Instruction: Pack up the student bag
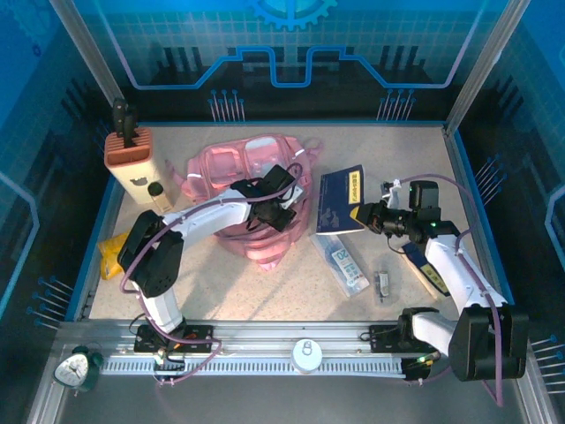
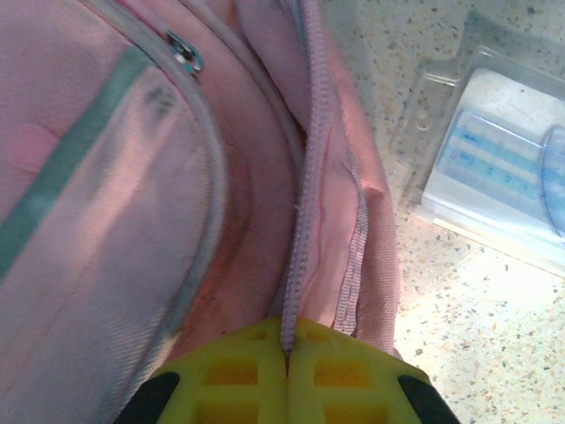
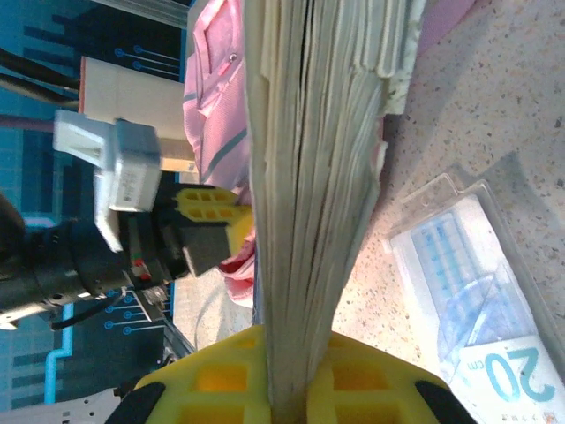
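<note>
The pink student bag lies at the back middle of the table. My left gripper is over its right side, shut on the bag's zipper edge. In the left wrist view the yellow fingertips pinch the zipper tape of the bag. My right gripper is shut on a dark blue book to the right of the bag. In the right wrist view the book's page edges stand on end, clamped in that gripper. The bag and left gripper show beyond.
A clear plastic pack with a ruler set lies in front of the book, also seen as the pack and the pack. A tan holder and a white bottle stand at the back left. A yellow item lies at the left edge.
</note>
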Controlling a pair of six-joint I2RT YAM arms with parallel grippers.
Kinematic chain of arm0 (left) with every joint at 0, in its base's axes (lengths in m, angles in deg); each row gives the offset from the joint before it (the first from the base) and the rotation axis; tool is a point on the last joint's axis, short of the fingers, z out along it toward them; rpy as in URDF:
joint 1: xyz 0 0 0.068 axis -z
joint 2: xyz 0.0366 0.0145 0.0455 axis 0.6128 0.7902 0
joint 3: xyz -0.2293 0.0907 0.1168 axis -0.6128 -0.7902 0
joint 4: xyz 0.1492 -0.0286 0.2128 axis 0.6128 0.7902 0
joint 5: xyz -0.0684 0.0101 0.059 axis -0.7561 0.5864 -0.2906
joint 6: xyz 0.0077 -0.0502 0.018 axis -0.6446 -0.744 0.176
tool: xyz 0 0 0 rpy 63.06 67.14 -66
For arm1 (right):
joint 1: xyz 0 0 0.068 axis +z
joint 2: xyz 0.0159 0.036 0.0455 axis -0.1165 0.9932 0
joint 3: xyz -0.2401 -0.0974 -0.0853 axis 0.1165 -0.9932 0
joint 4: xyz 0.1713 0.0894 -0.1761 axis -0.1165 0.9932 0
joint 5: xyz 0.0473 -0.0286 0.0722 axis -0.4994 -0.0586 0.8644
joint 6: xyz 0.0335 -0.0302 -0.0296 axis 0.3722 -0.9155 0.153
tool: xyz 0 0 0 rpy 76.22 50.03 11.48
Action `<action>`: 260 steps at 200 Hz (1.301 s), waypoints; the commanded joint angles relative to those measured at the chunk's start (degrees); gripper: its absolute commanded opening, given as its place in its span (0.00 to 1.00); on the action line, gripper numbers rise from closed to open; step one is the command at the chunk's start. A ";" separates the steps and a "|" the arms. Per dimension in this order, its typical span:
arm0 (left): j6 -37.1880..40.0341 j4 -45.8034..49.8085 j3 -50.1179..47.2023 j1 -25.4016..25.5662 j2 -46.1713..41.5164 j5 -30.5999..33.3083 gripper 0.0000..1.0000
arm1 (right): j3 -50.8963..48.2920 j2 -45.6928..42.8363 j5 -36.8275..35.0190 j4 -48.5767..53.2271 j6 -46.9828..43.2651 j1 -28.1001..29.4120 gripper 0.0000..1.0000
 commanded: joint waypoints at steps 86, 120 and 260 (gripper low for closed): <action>7.19 -1.69 14.97 -2.80 -10.18 12.74 0.00 | -2.23 5.08 -7.17 -14.81 11.95 18.21 0.00; 6.35 -4.91 15.27 -2.93 -11.48 13.45 0.00 | 3.28 13.05 -10.50 -22.69 16.20 26.43 0.00; 3.14 -9.86 11.59 -2.90 -15.90 13.48 0.00 | 30.21 44.33 -36.02 -20.73 9.30 35.03 0.54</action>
